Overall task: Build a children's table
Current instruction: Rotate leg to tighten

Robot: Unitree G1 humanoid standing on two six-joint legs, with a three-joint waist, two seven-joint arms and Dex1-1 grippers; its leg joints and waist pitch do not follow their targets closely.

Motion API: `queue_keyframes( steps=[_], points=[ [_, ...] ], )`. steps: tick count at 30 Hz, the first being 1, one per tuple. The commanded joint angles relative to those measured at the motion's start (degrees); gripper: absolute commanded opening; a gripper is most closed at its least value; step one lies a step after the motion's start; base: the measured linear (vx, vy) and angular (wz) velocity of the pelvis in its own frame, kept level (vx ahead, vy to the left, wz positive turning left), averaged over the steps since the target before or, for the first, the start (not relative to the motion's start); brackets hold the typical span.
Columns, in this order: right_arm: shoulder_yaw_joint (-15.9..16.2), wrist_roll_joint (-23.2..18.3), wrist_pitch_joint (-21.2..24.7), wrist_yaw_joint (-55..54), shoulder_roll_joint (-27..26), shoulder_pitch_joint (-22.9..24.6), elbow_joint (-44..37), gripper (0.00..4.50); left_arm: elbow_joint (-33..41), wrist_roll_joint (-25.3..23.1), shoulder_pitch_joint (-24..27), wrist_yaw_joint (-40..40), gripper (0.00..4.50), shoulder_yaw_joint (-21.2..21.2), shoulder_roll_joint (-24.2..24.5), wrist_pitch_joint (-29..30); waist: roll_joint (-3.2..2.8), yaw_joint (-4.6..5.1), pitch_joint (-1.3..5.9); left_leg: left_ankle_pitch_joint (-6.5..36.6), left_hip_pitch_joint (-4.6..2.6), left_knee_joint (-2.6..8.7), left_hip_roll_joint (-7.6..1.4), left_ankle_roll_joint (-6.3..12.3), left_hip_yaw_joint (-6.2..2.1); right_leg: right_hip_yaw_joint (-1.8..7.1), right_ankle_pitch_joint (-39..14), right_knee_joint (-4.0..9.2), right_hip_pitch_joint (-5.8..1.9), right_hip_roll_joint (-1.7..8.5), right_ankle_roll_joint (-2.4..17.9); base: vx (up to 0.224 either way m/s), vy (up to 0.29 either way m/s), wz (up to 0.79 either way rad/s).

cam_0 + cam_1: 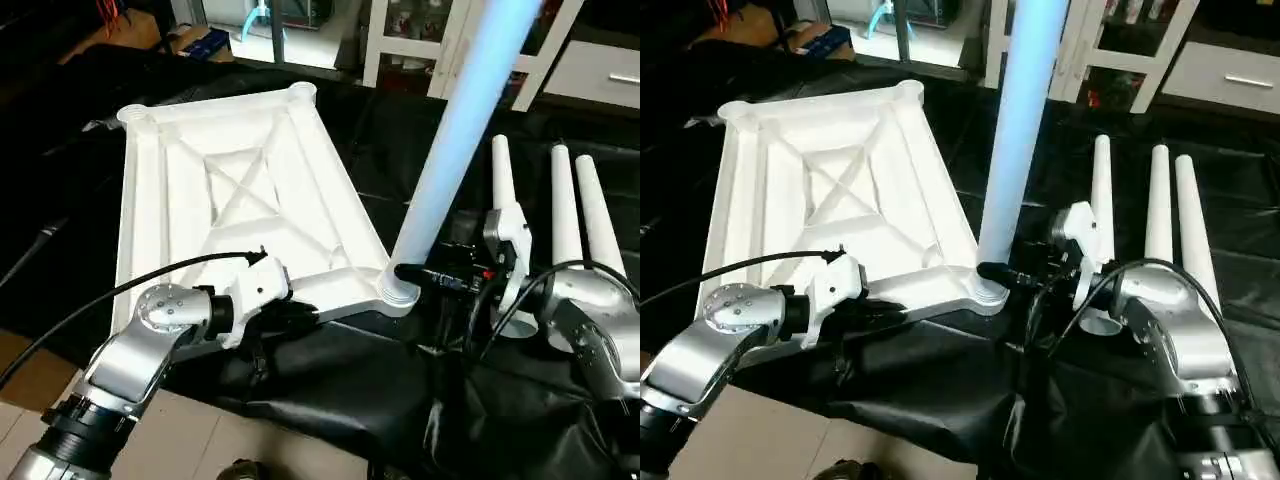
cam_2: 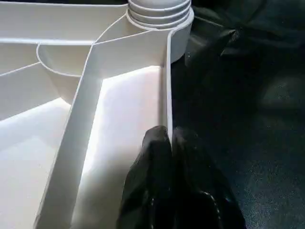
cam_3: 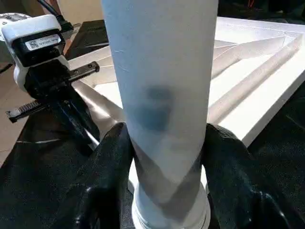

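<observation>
White plastic tabletop (image 1: 230,190) lies upside down on black-draped work table (image 1: 330,400), X-ribs up, long axis running near-right to far-left.

Near: left gripper (image 2: 170,143) pinched shut on the near rim wall, one finger each side of it, prob holding the top steady. Right gripper (image 3: 164,157) at near-right corner socket (image 1: 398,293), fingers (image 3: 112,162) either side of the upright leg (image 1: 455,140) low down, touching or close to it. Can't tell if it's a firm grip or just cradling.

Progress: 1 leg standing in near-right socket, though whether it's seated to full depth is not clear. 3 legs (image 1: 565,210) lying side by side to the right of the top, just past the right arm, untouched. So 0 or 1 of 4 done, depending on whether that leg's home.

Far: far-left socket (image 1: 137,113) and far-right socket (image 1: 300,92) both empty. Near-left corner is hidden by the left arm.

Look of it: glossy, clean, no cracks visible. Leg is a smooth tube with a screw-threaded end.
</observation>
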State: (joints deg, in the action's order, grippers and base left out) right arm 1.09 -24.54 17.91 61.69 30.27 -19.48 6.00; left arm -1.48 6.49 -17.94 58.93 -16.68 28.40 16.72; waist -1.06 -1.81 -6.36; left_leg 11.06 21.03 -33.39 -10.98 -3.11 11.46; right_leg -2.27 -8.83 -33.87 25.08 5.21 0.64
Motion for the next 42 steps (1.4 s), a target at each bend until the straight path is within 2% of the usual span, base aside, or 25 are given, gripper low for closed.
queue_keyframes(
  steps=[1,4,7,8,10,11,12,13,14,15,16,17,18,21,24,26,27,29,30,31,33,36,38,40,42],
  points=[
    [0.9,0.24,0.62,0.06,0.0,-0.68,0.88,1.86,0.64,0.43,0.86,1.7,0.0,-2.6,-0.45,0.35,0.46,-0.18,3.73,7.28,-0.42,3.45,-1.65,6.4,-0.55,1.88,-7.94,3.02,-3.68,2.0,15.77,0.0,0.0,0.0],
    [0.82,0.69,0.65,-0.23,0.1,-0.74,1.27,1.86,0.64,0.31,0.89,1.48,0.0,-2.63,-0.49,0.4,0.59,-0.14,3.53,8.59,-0.4,3.54,-1.66,5.88,-0.56,1.89,-10.21,3.27,-3.53,1.97,15.18,0.0,0.0,0.0],
    [-0.34,5.02,-0.22,-9.3,-2.05,-1.98,4.98,1.86,0.26,-1.5,0.23,-1.89,0.0,-3.06,-2.01,2.06,0.62,-0.09,3.42,9.75,-0.42,3.66,-1.7,5.17,-0.61,1.92,-12.45,3.5,-3.39,2.01,14.28,0.0,0.0,0.0],
    [-0.34,5.02,-0.22,-9.3,-2.05,-1.98,4.98,1.86,0.26,-1.5,0.23,-1.89,0.0,-3.06,-2.01,2.06,0.53,-0.03,3.38,9.79,-0.41,3.67,-1.71,4.92,-0.59,1.95,-12.65,3.55,-3.33,2.01,14.17,0.0,0.0,0.0],
    [-2.27,7.53,1.15,-21.02,-6.57,-3.28,8.31,1.84,-0.67,-3.76,-0.95,-7.8,0.0,-3.28,-5.62,4.38,0.45,0.46,3.26,10.8,-0.38,3.8,-1.63,3.16,-0.63,1.93,-15.66,3.83,-3.2,2.0,13.2,0.0,0.0,0.0],
    [-4.66,8.48,2.57,-32.58,-12.22,-4.31,10.96,1.84,-2.0,-5.38,-2.43,-14.28,0.0,-3.55,-10.82,7.59,0.5,0.9,2.99,11.84,-0.06,4.03,-1.44,1.89,-0.76,1.84,-18.8,4.15,-3.07,1.93,12.24,0.0,0.0,0.0],
    [-4.66,8.48,2.57,-32.58,-12.22,-4.31,10.96,1.84,-2.0,-5.38,-2.43,-14.28,0.0,-3.55,-10.82,7.59,0.54,1.04,2.94,12.74,-0.2,4.11,-1.41,1.08,-0.79,1.8,-20.95,4.41,-2.94,1.98,11.49,0.0,0.0,0.0],
    [-5.77,9.24,3.09,-39.99,-16.25,-4.99,12.72,1.84,-3.39,-6.58,-3.81,-18.72,0.0,-4.19,-15.03,9.61,0.94,1.15,3.26,13.36,-0.34,4.03,-1.26,0.35,-1.0,1.78,-22.8,4.62,-3.12,2.04,9.79,0.0,0.0,0.0],
    [-5.77,9.24,3.09,-39.99,-16.25,-4.99,12.72,1.84,-3.39,-6.58,-3.81,-18.72,0.0,-4.19,-15.03,9.61,0.94,1.15,3.26,13.36,-0.34,4.03,-1.26,0.35,-1.0,1.78,-22.8,4.62,-3.12,2.04,9.79,0.0,0.0,0.0],
    [-6.37,9.73,2.67,-45.11,-19.48,-5.78,14.34,1.84,-5.06,-7.75,-5.3,-22.43,0.0,-4.72,-18.6,10.84,0.66,1.33,2.78,16.19,-0.41,4.3,-1.17,0.5,-0.97,1.68,-26.0,5.32,-2.49,1.84,8.46,0.0,0.0,0.0],
    [-6.37,9.73,2.67,-45.11,-19.48,-5.78,14.34,1.84,-5.06,-7.75,-5.3,-22.43,0.0,-4.72,-18.6,10.84,0.7,1.36,2.8,16.93,-0.57,4.25,-1.11,0.39,-0.95,1.64,-27.35,5.5,-2.32,1.85,7.85,0.0,0.0,0.0],
    [-6.56,9.84,2.24,-47.14,-21.18,-6.39,15.28,1.84,-6.04,-7.95,-6.2,-24.05,0.0,-4.84,-20.56,11.29,0.87,1.36,2.98,17.21,-0.69,4.2,-0.99,0.29,-1.01,1.66,-27.86,5.65,-2.26,1.88,7.04,0.0,0.0,0.0],
    [-6.76,10.31,1.23,-49.84,-23.18,-7.43,16.58,1.84,-6.73,-8.1,-7.1,-24.38,0.0,-5.4,-22.14,11.16,0.69,1.29,3.05,17.12,-0.71,4.27,-1.0,0.3,-1.06,1.65,-27.29,5.58,-2.21,1.78,6.91,0.0,0.0,0.0],
    [-5.75,11.91,-0.46,-51.64,-25.66,-9.69,18.22,1.84,-6.8,-8.25,-8.2,-21.99,0.0,-6.61,-22.92,10.17,0.57,1.48,3.02,18.23,-0.25,4.68,-0.99,0.15,-1.41,1.32,-26.41,5.63,-2.42,1.79,5.79,0.0,0.0,0.0],
    [-4.23,12.49,-1.68,-48.06,-23.95,-9.95,17.11,1.84,-5.53,-7.78,-7.53,-18.5,0.0,-6.9,-20.13,8.24,0.53,1.55,3.14,17.62,0.03,4.86,-1.11,0.59,-1.46,1.29,-22.58,5.34,-2.74,1.73,6.44,0.0,0.0,0.0],
    [-2.65,10.58,-2.54,-37.92,-19.44,-8.54,12.66,1.84,-3.69,-6.65,-5.42,-12.24,0.0,-6.74,-14.6,3.07,0.59,1.66,3.25,16.77,0.34,4.89,-1.26,1.4,-1.54,1.3,-18.4,4.91,-3.25,1.77,7.82,0.0,0.0,0.0],
    [-1.41,8.98,-2.8,-28.82,-14.33,-6.42,8.11,2.54,-1.63,-5.05,-3.16,-6.97,0.0,-6.02,-9.82,1.89,0.34,1.49,3.25,16.52,0.14,4.79,-1.4,2.32,-1.46,1.39,-16.79,4.77,-3.23,1.81,8.6,0.0,0.0,0.0],
    [-1.05,8.21,-2.54,-24.93,-11.62,-5.28,6.04,2.54,-0.88,-4.61,-2.19,-5.19,0.0,-5.58,-7.76,1.94,0.2,1.29,3.36,14.9,-0.35,4.47,-1.56,3.49,-1.01,1.65,-12.71,4.39,-2.88,1.7,10.72,0.056,-0.01,0.04],
    [-1.07,7.41,-2.02,-22.23,-9.6,-4.48,4.64,2.75,-0.59,-4.39,-1.57,-4.16,0.0,-5.17,-6.42,1.81,0.08,1.1,3.37,14.25,-0.48,4.46,-1.45,4.05,-0.87,1.59,-11.7,4.4,-2.92,1.53,11.31,0.062,-0.022,0.1],
    [-1.18,6.78,-1.56,-19.9,-7.85,-3.81,3.51,2.9,-0.46,-4.3,-1.06,-3.26,0.0,-4.76,-5.34,1.56,-0.01,0.6,3.45,12.45,-1.22,4.14,-1.72,4.89,-0.42,1.77,-8.79,4.22,-2.47,1.51,13.06,0.053,-0.017,0.12],
    [-1.19,4.92,-0.28,-12.49,-1.83,-1.29,-0.23,2.97,0.67,-2.96,0.71,-0.09,0.0,-3.41,-2.33,1.31,-0.03,-0.41,3.59,6.76,-0.81,3.93,-1.78,6.51,-0.28,1.81,-2.56,3.15,-3.27,1.47,15.31,0.052,-0.01,0.09],
    [-0.61,3.29,1.75,-5.57,4.58,1.46,-3.79,3.31,1.96,-1.28,2.17,2.48,0.0,-2.53,0.2,1.28,-0.09,-1.17,3.59,2.81,-0.99,3.54,-1.82,8.86,-0.2,1.89,3.37,2.49,-3.36,1.46,16.79,0.057,0.009,0.03],
    [-0.71,2.94,1.61,-3.17,7.06,2.3,-4.58,3.39,2.44,-0.24,2.61,2.92,0.0,-2.72,1.57,0.6,0.09,-1.39,3.58,2.77,-0.8,3.46,-1.81,9.42,-0.21,1.88,2.79,2.44,-3.5,1.7,17.12,0.0,0.0,0.0],
    [-0.8,3.0,1.07,-1.9,7.83,2.49,-4.88,3.39,2.59,0.17,2.72,3.37,0.0,-2.86,2.0,0.15,0.19,-1.24,3.37,4.57,-0.63,3.69,-1.83,8.91,-0.26,1.82,-1.06,2.82,-3.57,1.89,16.76,0.0,0.0,0.0],
    [-0.61,3.37,0.93,-1.92,7.67,2.43,-4.84,3.39,2.54,0.04,2.7,3.52,0.0,-2.91,1.87,-0.03,0.21,-1.03,3.12,7.7,-0.65,3.97,-1.93,7.16,-0.34,1.87,-7.0,3.41,-3.52,2.05,15.74,0.0,0.0,0.0]
  ],
)
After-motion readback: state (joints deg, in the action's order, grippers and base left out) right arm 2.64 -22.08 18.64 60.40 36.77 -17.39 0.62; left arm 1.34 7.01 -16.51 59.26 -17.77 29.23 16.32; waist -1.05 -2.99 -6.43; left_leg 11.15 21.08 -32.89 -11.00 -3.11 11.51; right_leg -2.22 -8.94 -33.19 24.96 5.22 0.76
